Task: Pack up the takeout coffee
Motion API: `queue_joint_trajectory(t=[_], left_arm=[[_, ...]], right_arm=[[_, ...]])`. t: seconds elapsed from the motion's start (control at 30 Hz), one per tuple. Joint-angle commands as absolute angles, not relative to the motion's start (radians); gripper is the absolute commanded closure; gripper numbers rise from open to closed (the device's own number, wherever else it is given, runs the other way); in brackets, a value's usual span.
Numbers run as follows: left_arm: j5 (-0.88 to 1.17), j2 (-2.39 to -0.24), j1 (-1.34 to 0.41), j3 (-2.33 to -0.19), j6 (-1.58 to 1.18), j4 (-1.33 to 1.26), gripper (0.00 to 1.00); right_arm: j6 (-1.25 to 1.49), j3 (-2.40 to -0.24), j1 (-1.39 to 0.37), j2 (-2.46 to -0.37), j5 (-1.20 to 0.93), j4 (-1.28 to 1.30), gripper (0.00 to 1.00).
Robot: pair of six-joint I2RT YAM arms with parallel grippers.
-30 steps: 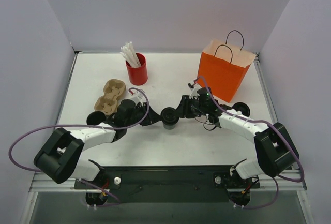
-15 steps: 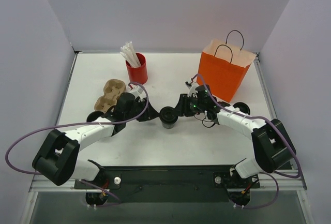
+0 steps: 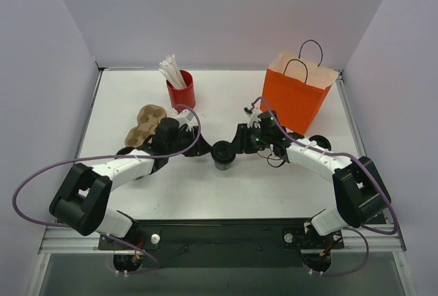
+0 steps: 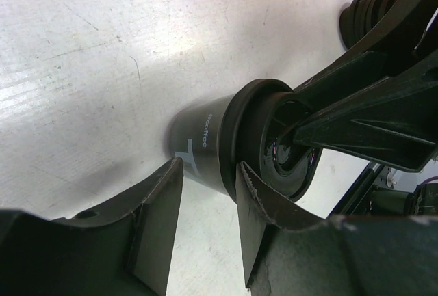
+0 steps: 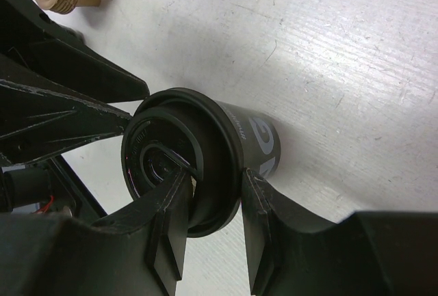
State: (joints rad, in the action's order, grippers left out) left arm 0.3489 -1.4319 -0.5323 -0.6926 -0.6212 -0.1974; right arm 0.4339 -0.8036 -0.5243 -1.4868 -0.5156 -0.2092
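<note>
A takeout coffee (image 3: 223, 154), a small dark paper cup with a black lid, stands mid-table between my two arms. My right gripper (image 3: 234, 148) is shut on its lid rim: in the right wrist view one finger (image 5: 171, 207) lies on the lid top and the other sits outside the rim of the cup (image 5: 253, 139). My left gripper (image 3: 199, 148) is open. Its fingertips (image 4: 164, 193) stand right at the cup (image 4: 205, 142). A dark round object (image 3: 319, 143) stands right of my right arm.
A tan pulp cup carrier (image 3: 145, 126) lies behind my left arm. A red cup of white sticks (image 3: 181, 94) stands at the back. An upright orange paper bag (image 3: 295, 94) stands open at the back right. A dark round object (image 3: 125, 152) sits by my left forearm.
My left gripper has opened a little and moved slightly away. The right gripper keeps its hold; cup and gripper have barely moved.
</note>
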Motion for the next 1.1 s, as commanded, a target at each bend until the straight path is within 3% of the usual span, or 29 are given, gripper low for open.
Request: queue_joint_trajectory(t=[0.0,0.2,0.53,1.07], left_arm=[[0.383,-1.471,-0.531,-0.696,-0.609,-0.296,0.53],[0.359,-1.512,-0.531,-0.684,-0.611,-0.360,0.53],[0.219,-1.624,-0.548,-0.669,-0.612,-0.223,0.55],[0.008,-1.709,-0.699,-0.523,-0.713,-0.199,0.58]], right_arm=[[0.341,-0.764,-0.534,-1.551,-0.448,-0.014,0.87],[0.328,-0.764,-0.534,-1.568,-0.463,-0.021,0.87],[0.362,-0.721,-0.506,-1.595,-0.460,-0.057,0.87],[0.564,-0.532,-0.499,-1.600,-0.451,-0.276,0.88]])
